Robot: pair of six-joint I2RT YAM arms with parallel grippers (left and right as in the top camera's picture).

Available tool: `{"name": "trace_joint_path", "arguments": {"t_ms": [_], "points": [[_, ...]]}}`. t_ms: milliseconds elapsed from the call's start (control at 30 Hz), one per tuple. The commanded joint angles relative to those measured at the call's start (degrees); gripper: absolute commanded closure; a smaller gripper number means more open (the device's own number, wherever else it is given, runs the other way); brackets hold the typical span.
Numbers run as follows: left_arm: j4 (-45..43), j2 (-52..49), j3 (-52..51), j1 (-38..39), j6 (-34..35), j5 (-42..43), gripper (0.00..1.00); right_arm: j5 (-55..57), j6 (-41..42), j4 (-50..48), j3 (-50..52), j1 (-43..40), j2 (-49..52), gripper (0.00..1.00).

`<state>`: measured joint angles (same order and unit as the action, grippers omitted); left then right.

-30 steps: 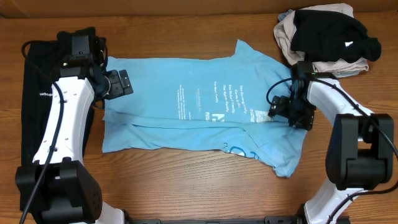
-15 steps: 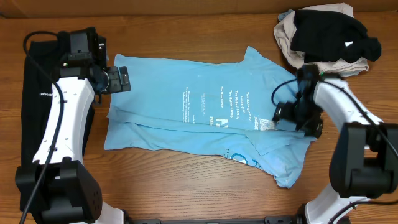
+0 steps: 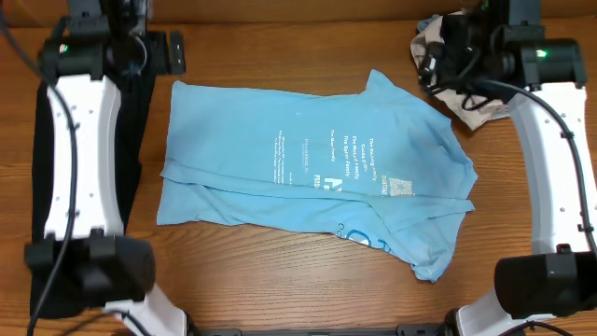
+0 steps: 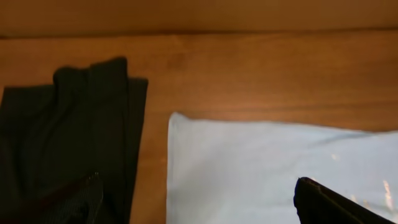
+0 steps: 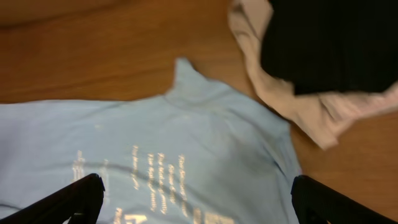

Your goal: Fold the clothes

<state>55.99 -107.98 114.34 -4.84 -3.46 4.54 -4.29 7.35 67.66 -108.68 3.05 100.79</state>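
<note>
The light-blue T-shirt (image 3: 308, 177) with white lettering lies spread on the wooden table, its bottom edge folded up along the front. It also shows in the left wrist view (image 4: 273, 174) and the right wrist view (image 5: 155, 155). A long black garment (image 3: 42, 149) lies along the left edge, under my left arm, and shows in the left wrist view (image 4: 62, 137). My left gripper (image 3: 166, 54) is open and empty, raised above the shirt's back left corner (image 4: 199, 214). My right gripper (image 3: 446, 58) is open and empty, raised above the shirt's back right part (image 5: 199, 208).
A pile of beige and black clothes (image 3: 480, 107) sits at the back right corner, partly under my right arm, and shows in the right wrist view (image 5: 323, 56). Bare wood (image 3: 280, 289) runs along the front of the shirt.
Both grippers have let go of the shirt and risen toward the back of the table. The shirt has settled flat, its right side shifted a little forward.
</note>
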Motion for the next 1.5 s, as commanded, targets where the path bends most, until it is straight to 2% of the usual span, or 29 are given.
{"name": "trace_joint_path", "arguments": {"t_ms": [0, 267, 567, 833, 1033, 1133, 1467], "points": [[-1.77, -9.62, 1.31, 0.24, -1.90, -0.72, 0.00, -1.49, -2.89, -2.03, -0.79, 2.69, 0.42, 0.00], [-8.15, -20.41, 1.33, 0.37, -5.42, -0.44, 0.01, -1.07, -2.91, -2.64, -0.79, 4.72, 1.18, 0.00], [-12.57, -26.84, 1.31, -0.04, -4.98, 0.20, 0.03, -0.90, -2.91, -2.51, 0.00, 4.72, 1.51, 0.01], [-14.93, -31.01, 1.31, -0.07, -0.39, -1.05, 0.17, -0.92, -2.89, -2.86, 1.51, 4.72, 2.43, 0.04], [-16.20, -33.24, 1.31, -0.07, 3.93, -3.15, 0.23, -0.92, -2.91, -2.89, 1.51, 4.72, 2.91, 0.05], [-16.55, -34.14, 1.31, -0.07, 3.93, -3.50, 0.27, -0.92, -2.91, -3.28, 1.51, 4.72, 2.91, 0.05], [-17.68, -34.67, 1.18, -0.04, 7.63, -3.45, 0.56, -0.92, -2.91, -4.72, 1.51, 4.72, 2.97, 0.05]]}}
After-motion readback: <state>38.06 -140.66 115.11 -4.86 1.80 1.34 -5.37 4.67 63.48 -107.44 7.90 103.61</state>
